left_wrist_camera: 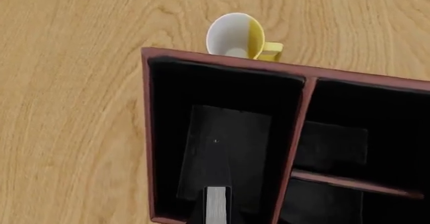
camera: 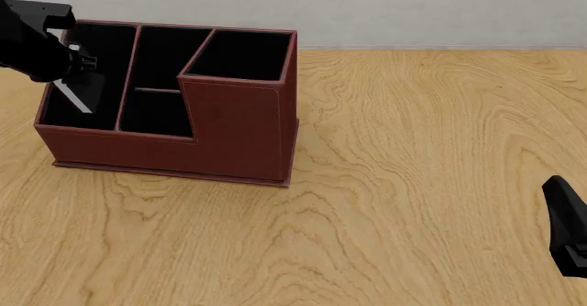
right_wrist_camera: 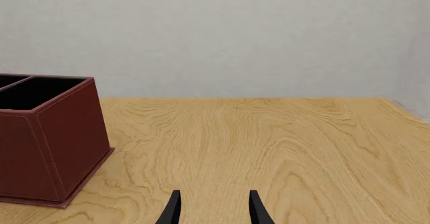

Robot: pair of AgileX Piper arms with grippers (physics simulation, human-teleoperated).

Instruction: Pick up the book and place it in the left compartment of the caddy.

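Four black-lined compartments make up the reddish-brown caddy point(camera: 229, 137), which stands on the wooden table point(camera: 413, 182). The left gripper point(camera: 78, 79) hangs above the left compartment point(camera: 87, 79), closed on the book point(camera: 73, 98), whose grey-white page edge slants down into that slot; whether the book touches the floor of the slot cannot be told. The two small middle cells point(camera: 161, 93) and the tall square cell point(camera: 240, 57) hold nothing visible. Beyond the caddy's far wall stands a yellow-and-white mug point(left_wrist_camera: 236, 36). The right gripper point(right_wrist_camera: 213, 209) hovers low over bare wood well apart from the caddy, fingers parted and empty. A plain grey wall point(right_wrist_camera: 235, 32) backs the table. No writing shows anywhere
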